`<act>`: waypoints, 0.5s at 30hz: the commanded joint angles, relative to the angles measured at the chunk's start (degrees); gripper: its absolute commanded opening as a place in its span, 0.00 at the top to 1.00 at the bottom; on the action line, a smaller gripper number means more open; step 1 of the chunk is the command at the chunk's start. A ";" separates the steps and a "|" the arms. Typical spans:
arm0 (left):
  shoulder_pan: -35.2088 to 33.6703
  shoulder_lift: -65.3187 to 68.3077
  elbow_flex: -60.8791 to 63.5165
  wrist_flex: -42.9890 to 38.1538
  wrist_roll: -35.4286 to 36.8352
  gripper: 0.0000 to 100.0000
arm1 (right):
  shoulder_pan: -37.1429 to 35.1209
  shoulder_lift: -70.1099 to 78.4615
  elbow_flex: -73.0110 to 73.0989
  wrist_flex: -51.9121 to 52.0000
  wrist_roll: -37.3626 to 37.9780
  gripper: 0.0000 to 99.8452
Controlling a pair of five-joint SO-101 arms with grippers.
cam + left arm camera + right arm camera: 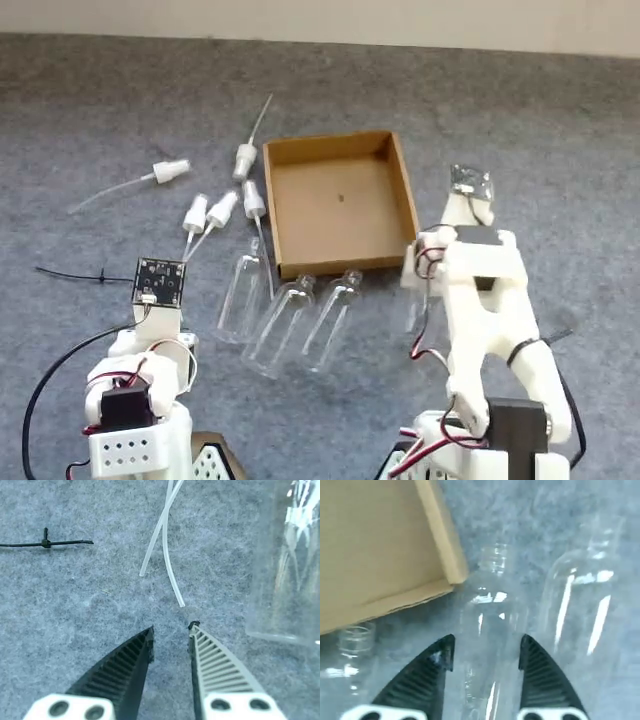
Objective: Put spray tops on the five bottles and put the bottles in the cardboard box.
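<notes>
right gripper [487,641]: part open, holds nothing. The jaws straddle the body of a clear bottle [492,597]; can't tell if they touch it.
bottle axis: runs straight out from the gripper, up the frame, with the neck at the far end, just beside a corner of the cardboard box [442,540].
neighbours: second bottle [580,605] close on the right of frame, third bottle [352,640] lower left by the box wall.
left gripper [171,629]: open a little, holds nothing, low over the desk [75,605].
ahead of it: two crossed dip tubes [165,535], the nearer end just past the light jaw's tip. Clear bottle base [285,570] at right of frame, cable tie [45,542] upper left.
high view: spray tops [222,208] sit left of the box, above the left arm.
nearer arm: right for the bottle, left for the tops.
status (my read): nothing capped, nothing boxed.
risk: a smooth round wall could slip in the jaws.
</notes>
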 commanded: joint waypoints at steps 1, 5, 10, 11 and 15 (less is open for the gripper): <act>-0.48 -0.66 1.10 0.62 0.44 0.88 | 8.04 0.92 -0.84 -0.40 12.92 0.96; -0.48 -0.66 1.10 0.62 0.44 0.88 | 14.11 0.84 -2.24 -0.48 24.35 0.96; -0.48 -0.66 1.10 0.62 0.44 0.88 | 20.70 1.10 -6.73 -0.66 33.49 0.96; -0.48 -0.66 1.10 0.62 0.44 0.88 | 21.67 1.19 -7.16 -0.75 34.55 0.96; -0.48 -0.66 1.10 0.62 0.44 0.88 | 23.08 1.10 -7.43 -0.40 36.22 0.94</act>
